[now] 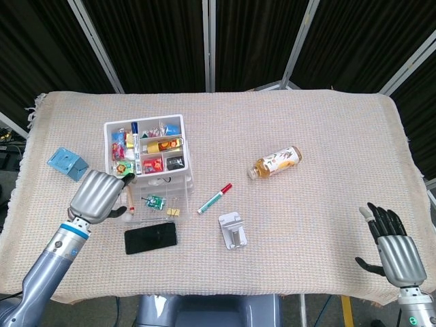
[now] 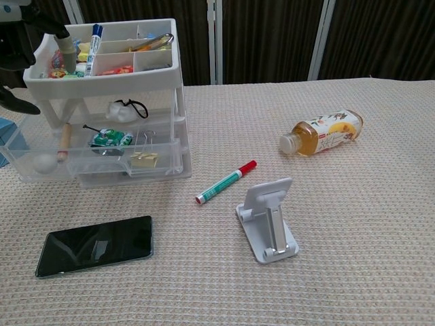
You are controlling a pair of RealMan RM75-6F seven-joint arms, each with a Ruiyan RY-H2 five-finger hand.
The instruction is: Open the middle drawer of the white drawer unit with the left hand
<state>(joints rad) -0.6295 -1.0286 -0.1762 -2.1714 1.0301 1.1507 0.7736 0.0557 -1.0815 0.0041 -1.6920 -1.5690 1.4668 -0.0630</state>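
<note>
White drawer unit near the tabletop's left edge, middle drawer pulled out holding a wooden stick, white ball, green packet and binder clips, top tray with a marker and snack packets, left hand above the drawer's front corner, fingers curled in holding nothing, right hand spread apart near the right front corner.

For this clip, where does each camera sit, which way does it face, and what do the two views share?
Head view: high above the near edge, looking steeply down on the table; shows the left hand by the white drawer unit, and the right hand near the table's near edge.
Chest view: low, facing across; only the left hand shows.
Shared: the unit, phone, marker, bottle.
</note>
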